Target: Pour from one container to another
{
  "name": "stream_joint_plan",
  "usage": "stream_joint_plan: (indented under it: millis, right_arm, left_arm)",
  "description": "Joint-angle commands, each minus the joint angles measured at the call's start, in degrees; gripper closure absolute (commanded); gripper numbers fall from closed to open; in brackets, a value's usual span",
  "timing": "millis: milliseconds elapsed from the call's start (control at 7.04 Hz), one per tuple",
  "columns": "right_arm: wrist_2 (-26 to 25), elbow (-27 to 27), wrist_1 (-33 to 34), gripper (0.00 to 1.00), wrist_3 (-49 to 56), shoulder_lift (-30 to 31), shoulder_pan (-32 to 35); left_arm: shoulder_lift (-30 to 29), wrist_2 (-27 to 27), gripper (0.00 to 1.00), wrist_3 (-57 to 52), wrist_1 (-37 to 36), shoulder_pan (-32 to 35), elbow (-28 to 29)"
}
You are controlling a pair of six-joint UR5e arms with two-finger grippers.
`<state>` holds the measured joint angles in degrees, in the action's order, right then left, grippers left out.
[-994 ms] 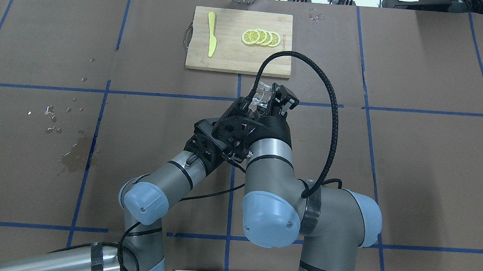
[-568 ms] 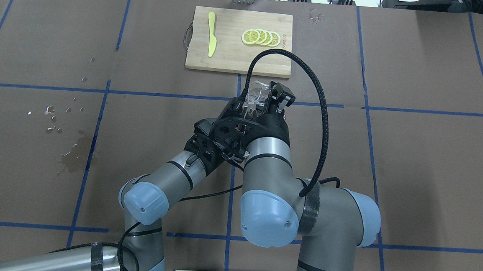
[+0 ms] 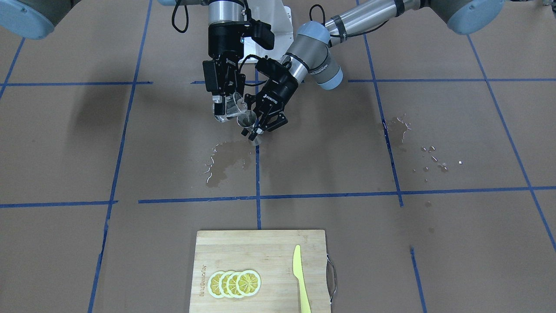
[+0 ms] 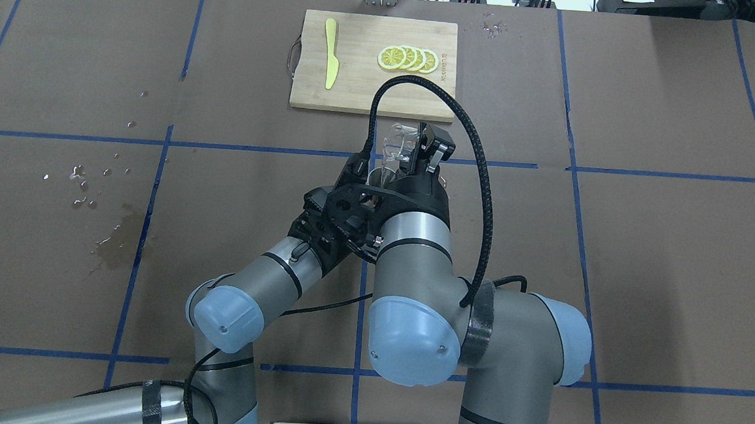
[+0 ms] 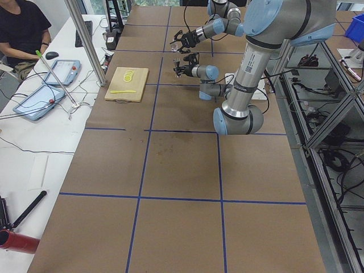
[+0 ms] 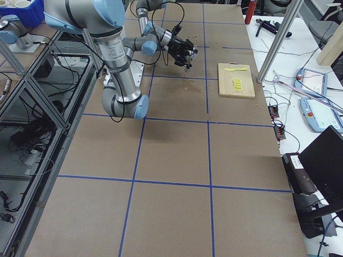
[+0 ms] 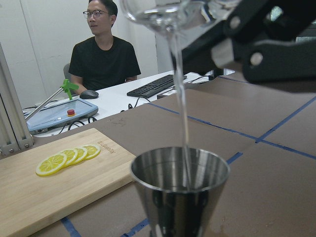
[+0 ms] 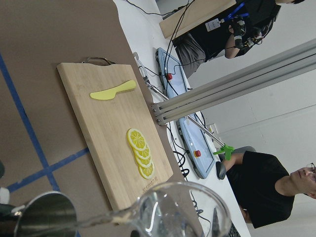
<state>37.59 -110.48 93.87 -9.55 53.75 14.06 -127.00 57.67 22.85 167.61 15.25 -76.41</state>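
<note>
Tipped further than a second ago, the cup (image 3: 235, 104) is held clamped in the right gripper (image 3: 225, 108), its lip just above the jigger (image 3: 246, 119), which is gripped at the waist by the left gripper (image 3: 257, 127). A thin stream (image 7: 178, 98) is seen falling into the jigger's upper cone, near the middle of the table (image 3: 130, 143), where a wet patch (image 3: 226, 158) is spread just beside

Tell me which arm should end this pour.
Right. The right gripper holds the tilted cup, with a stream falling into the jigger; rolling that wrist back should stop it. The left gripper just holds the jigger upright below.
</note>
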Motion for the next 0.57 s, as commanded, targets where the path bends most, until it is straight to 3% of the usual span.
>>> stream_joint_plan:
  millis: [0,426]
  right_arm:
    - [-0.8,0.1,1.7,1.0,1.4,-0.7,0.0]
    - [-1.4,0.1,1.9,1.0,6.7,-0.8,0.0]
  left_arm:
    - [0.0,0.0,1.0,0.0,0.0,0.0,-0.1]
    - [0.0,0.0,1.0,0.0,0.0,-0.1,-0.1]
